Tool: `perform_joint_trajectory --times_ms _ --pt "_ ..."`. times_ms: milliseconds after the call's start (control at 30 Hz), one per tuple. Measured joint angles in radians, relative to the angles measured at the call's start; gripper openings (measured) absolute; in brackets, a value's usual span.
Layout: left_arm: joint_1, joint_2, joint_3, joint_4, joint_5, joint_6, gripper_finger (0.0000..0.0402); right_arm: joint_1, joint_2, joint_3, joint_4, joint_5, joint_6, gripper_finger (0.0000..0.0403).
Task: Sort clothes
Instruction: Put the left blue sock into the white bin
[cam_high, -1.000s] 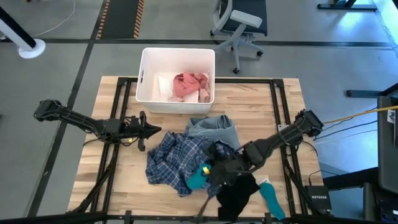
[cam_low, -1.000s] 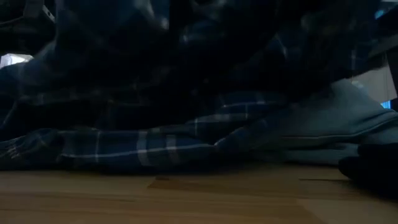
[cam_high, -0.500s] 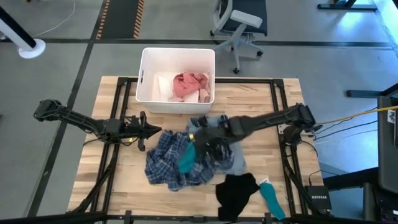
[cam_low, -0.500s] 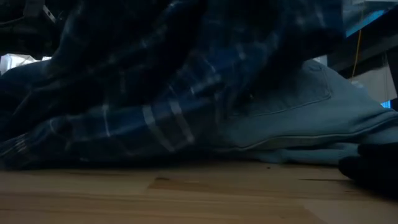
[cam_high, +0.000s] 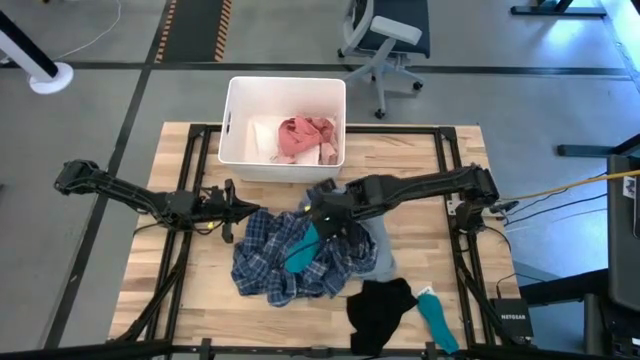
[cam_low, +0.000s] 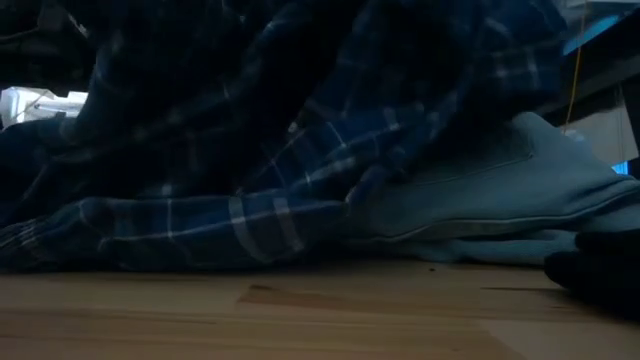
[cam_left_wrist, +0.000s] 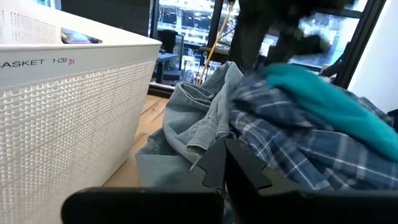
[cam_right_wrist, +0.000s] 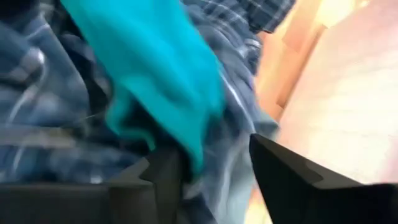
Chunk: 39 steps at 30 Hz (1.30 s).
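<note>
A teal item (cam_high: 300, 248) lies on the navy-white plaid shirt (cam_high: 275, 270) in the pile at the table's middle, with the light blue denim piece (cam_high: 368, 240) on the pile's right. My right gripper (cam_high: 320, 213) is open just above the teal item's far end (cam_right_wrist: 155, 68). My left gripper (cam_high: 250, 210) is shut and level, close by the pile's left edge. A black item (cam_high: 380, 305) and another teal item (cam_high: 437, 318) lie on the table near the front edge. My right gripper stands open with the teal item's edge (cam_right_wrist: 186, 146) and the plaid shirt between its fingers (cam_right_wrist: 280, 168). Whether either finger touches the cloth, I cannot tell.
The white bin (cam_high: 235, 130) stands at the table's far edge with a pink item (cam_high: 305, 138) and a white item (cam_high: 262, 140) inside. Bare wood (cam_high: 430, 160) shows to the right of the bin. In the low view the plaid shirt (cam_low: 250, 150) and denim (cam_low: 500, 190) fill most of the picture.
My right gripper has carried the teal item from the table's near side toward the far edge, over the pile, and has opened. The teal item now lies on the plaid shirt. The shirt's folds have shifted.
</note>
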Motion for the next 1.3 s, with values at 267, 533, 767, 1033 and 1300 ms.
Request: perform_joint_trajectory --times_ms 267,533,767,1033,1300 --pt "0.0 0.0 0.0 0.001 0.0 0.014 0.0 0.036 -0.002 0.21 -0.082 -0.052 0.017 0.0229" --pt "0.0 0.0 0.0 0.001 0.0 -0.01 0.0 0.142 0.01 0.214 -0.074 -0.044 -0.028 0.0229" --pt "0.0 0.0 0.0 0.003 0.0 -0.007 0.0 0.29 0.041 0.136 0.052 -0.041 -0.029 0.023" --pt "0.0 0.0 0.0 0.006 0.0 -0.008 0.0 0.478 0.096 -0.108 0.363 -0.037 0.039 0.023" --pt "0.002 0.0 0.0 0.016 -0.001 0.013 0.0 0.544 0.15 -0.267 0.459 -0.044 0.203 0.023"
